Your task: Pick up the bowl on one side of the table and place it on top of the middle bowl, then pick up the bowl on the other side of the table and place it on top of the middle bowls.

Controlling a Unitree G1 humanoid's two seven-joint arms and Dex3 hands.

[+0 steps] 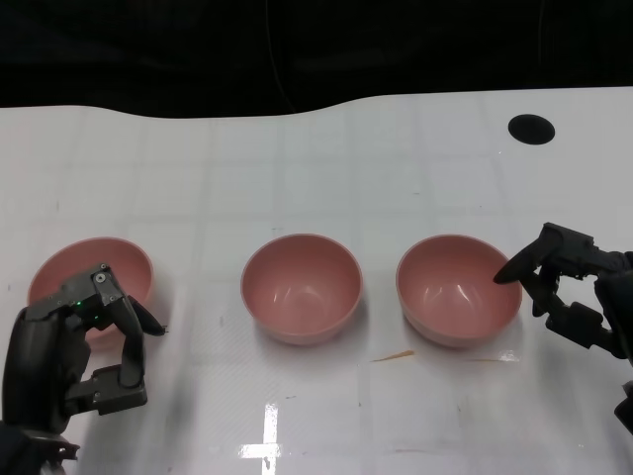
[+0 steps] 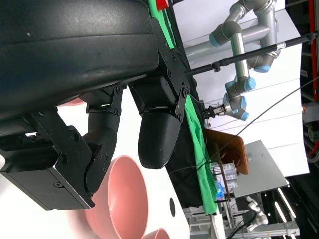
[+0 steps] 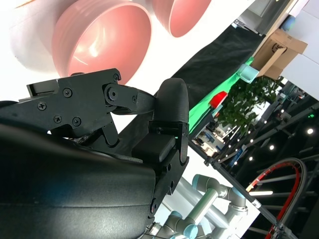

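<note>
Three round pink plastic bowls stand upright in a row, well apart, on the white table [image 1: 297, 178]: the left bowl [image 1: 74, 269], the middle bowl [image 1: 301, 287] and the right bowl [image 1: 458, 288]. None is stacked yet, so the task appears to be at its very start. The black right hand [image 1: 569, 287] sits just beside the right bowl's outer rim, fingers nearly closed, with one fingertip [image 1: 504, 275] at or over the rim edge; it grips nothing that I can see, and the placing looks like an approach to pinch that rim for the first lift. The black left hand [image 1: 84, 346] hangs over the near side of the left bowl, fingers partly curled, nearly closed and empty, probably waiting its turn near the bowl it will take later. Whether the right fingertip actually touches the rim cannot be told from above. The left hand covers the near part of the left bowl. The right hand is cut off by the picture's edge. Both wrist views are largely filled by the hands' own black shells, showing bowl parts, the table and the room beyond. A black round mark [image 1: 531, 128] lies far back on the table, and what it is stays unclear.
</note>
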